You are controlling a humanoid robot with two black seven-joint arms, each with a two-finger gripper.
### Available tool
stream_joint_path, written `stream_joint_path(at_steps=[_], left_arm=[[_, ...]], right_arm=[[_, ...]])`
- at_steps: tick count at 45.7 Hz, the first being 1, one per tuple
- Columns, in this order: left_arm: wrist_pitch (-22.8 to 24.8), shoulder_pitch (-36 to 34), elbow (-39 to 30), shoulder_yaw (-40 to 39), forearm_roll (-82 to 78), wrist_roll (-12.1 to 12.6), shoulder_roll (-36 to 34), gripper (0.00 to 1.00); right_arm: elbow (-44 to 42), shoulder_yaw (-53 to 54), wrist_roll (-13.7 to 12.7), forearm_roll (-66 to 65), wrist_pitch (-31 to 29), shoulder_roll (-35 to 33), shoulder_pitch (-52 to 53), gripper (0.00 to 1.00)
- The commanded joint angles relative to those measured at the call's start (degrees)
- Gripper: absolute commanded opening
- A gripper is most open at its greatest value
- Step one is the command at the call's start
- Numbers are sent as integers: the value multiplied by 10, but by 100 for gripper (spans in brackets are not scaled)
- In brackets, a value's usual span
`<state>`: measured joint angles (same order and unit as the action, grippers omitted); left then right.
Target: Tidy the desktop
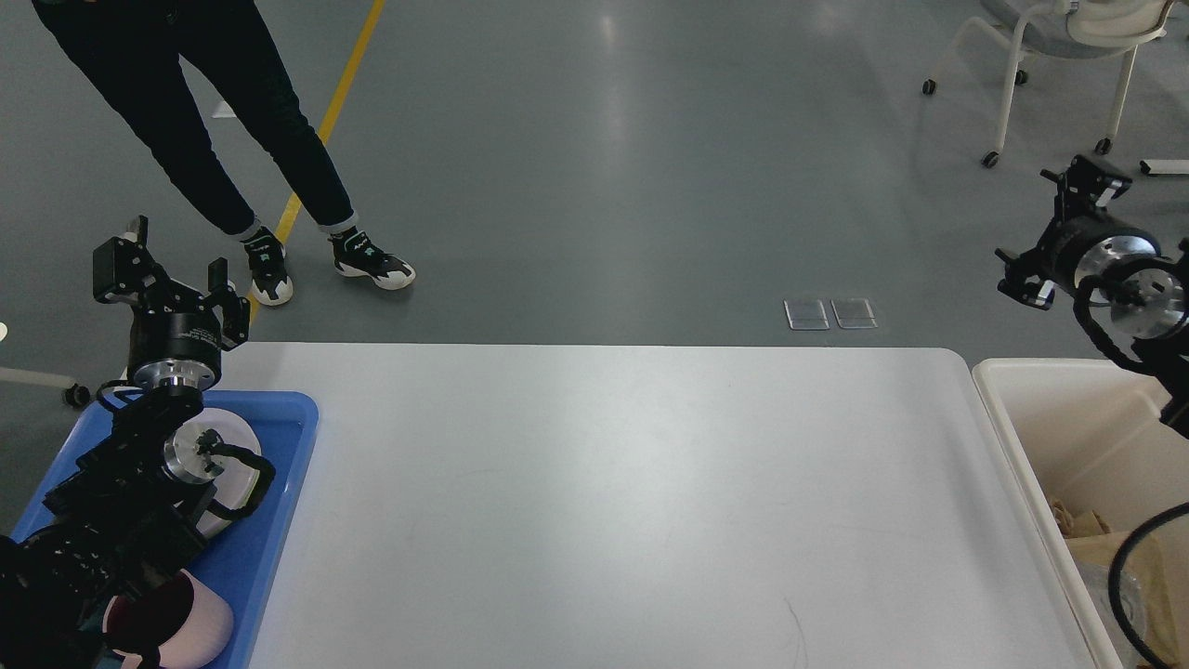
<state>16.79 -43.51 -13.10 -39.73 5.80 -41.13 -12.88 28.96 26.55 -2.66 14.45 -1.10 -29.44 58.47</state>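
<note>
The desktop (604, 502) is a large white tabletop with rounded corners, and nothing lies on its bare surface. My left gripper (172, 274) is open and empty, raised above the far left corner, over the far end of the blue tray (283, 446). My right gripper (1051, 230) is open and empty, held high beyond the table's far right corner, above the far end of the cream-white bin (1017, 437).
The tray holds a white dish (240, 469) and a pink cup (190, 623), partly hidden by my left arm. The bin holds crumpled brown paper (1082, 525). A person's legs (269, 139) stand behind the table at the left. A wheeled chair (1059, 46) is at the far right.
</note>
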Motion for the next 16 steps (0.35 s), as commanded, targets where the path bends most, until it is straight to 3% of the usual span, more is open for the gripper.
stream_joint_path(at_steps=[1,6,16], left_arm=[[0,0,0,0,0,0,0,97],[0,0,0,0,0,0,0,97],[0,0,0,0,0,0,0,97]], right_arm=[[10,107,0,-1,-3,61,-2,100],[16,156,9,-1,-3,104,-1,100],[16,176,127,-2,-3,181,-2,100]])
